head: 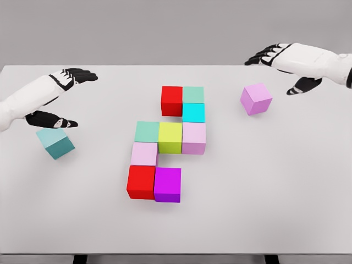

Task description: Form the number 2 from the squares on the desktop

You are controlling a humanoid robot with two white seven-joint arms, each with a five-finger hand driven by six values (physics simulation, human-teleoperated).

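Several coloured cubes form a partial figure in the middle of the white table (275,187): a red cube (171,100) and a mint cube (193,94) on top, a cyan cube (193,113) below, then a teal-green cube (147,131), a yellow-green cube (170,137) and a pink cube (194,137). Lower down sit a pale pink cube (144,153), a red cube (141,182) and a magenta cube (168,184). A loose teal cube (55,143) lies just below my open left hand (65,99). A loose purple cube (256,99) lies left of and below my open right hand (283,69).
The table's far edge runs behind both hands, and its front edge lies near the bottom of the picture. Bare tabletop surrounds the cube figure on both sides.
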